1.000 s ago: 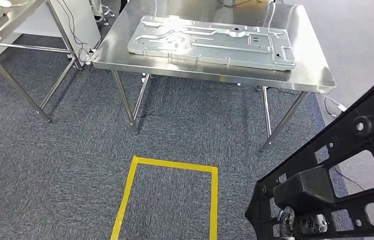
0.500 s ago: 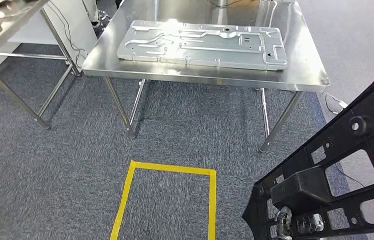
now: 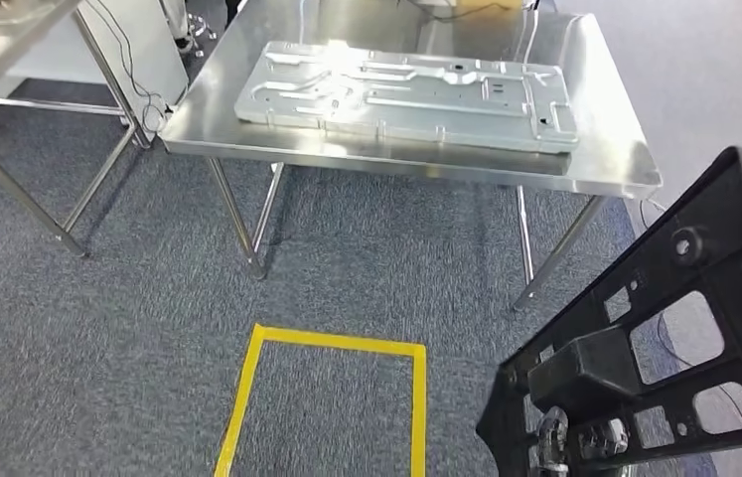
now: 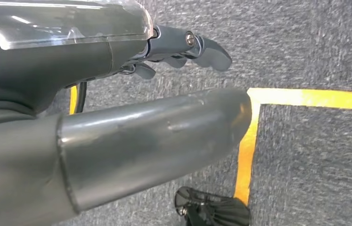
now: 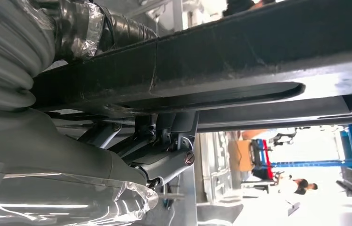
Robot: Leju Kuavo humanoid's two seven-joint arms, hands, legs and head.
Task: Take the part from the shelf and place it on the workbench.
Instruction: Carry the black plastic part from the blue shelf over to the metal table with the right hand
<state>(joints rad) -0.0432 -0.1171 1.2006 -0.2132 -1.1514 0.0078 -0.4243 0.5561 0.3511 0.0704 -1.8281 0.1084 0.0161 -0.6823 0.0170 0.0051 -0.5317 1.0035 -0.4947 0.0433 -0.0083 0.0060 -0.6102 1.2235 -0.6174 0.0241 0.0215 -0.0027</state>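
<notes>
The part, a black plastic frame with open cutouts, sits in the right hand, whose fingers clasp its lower edge; from there the frame slopes up and away from the hand, tilted in the air, well short of the workbench. The left hand hangs over the grey carpet, grasping nothing, fingers loosely bent and apart. Just beyond the left hand runs a yellow tape rectangle on the floor. Farther ahead of both hands stands the steel workbench, with a flat silver metal panel lying on its top. A second steel table stands off to the left.
</notes>
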